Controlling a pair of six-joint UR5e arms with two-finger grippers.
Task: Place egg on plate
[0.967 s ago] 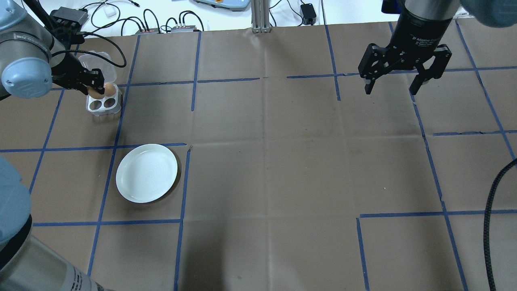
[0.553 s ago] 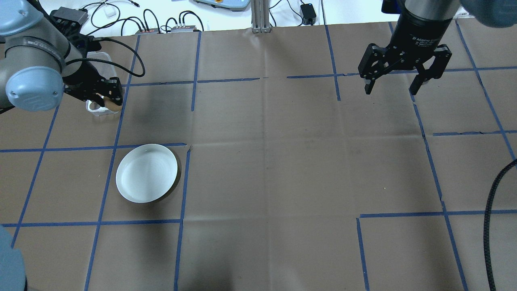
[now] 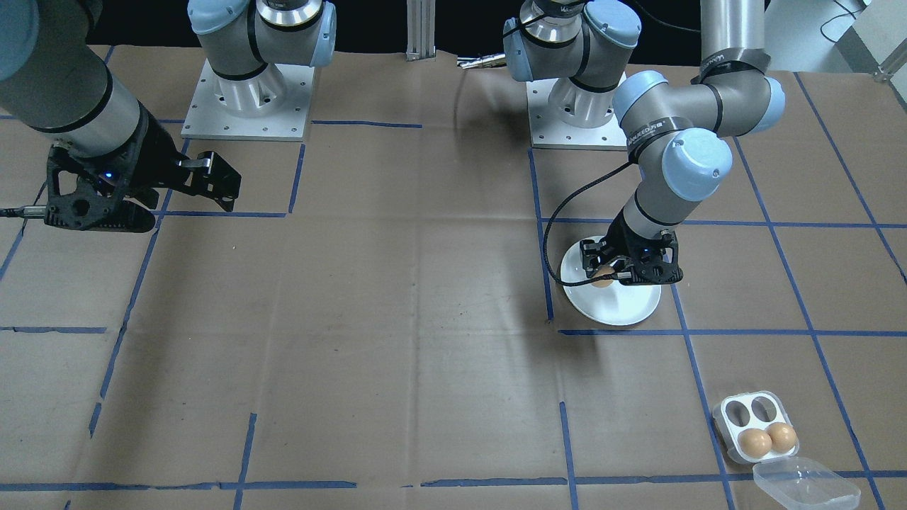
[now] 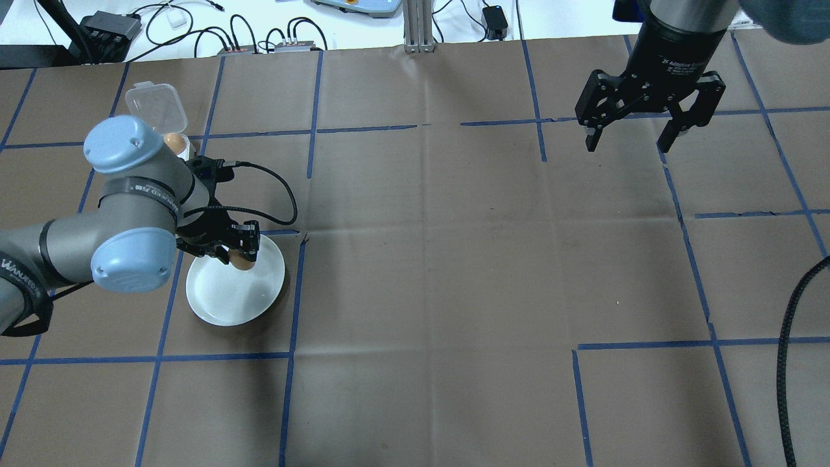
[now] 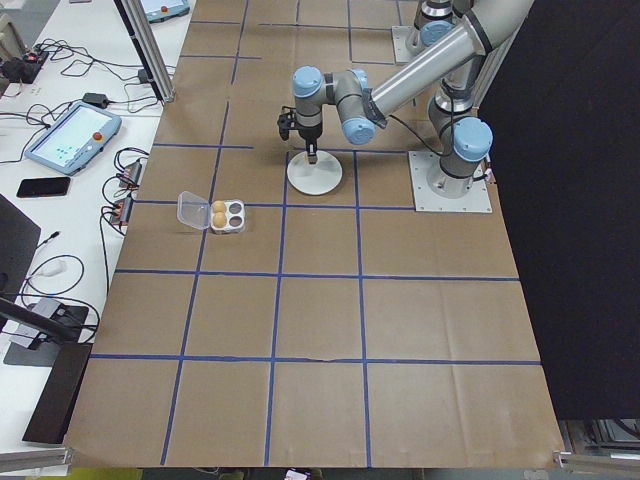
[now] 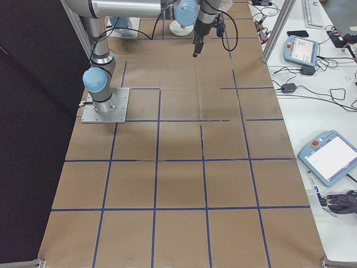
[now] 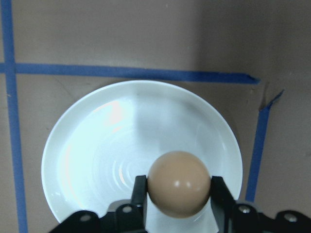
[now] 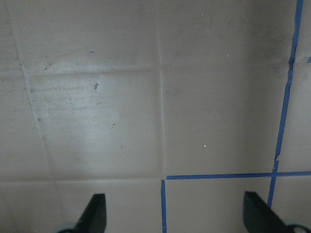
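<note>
Sitting clamped between the left gripper fingers, egg above plate

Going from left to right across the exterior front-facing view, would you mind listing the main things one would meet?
Right claw → egg held in the left claw over the plate → egg tray with two eggs → its open clear lid.

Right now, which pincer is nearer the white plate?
The left. The left pincer holds the egg directly over the plate. The right pincer hangs open far across the table.
</note>
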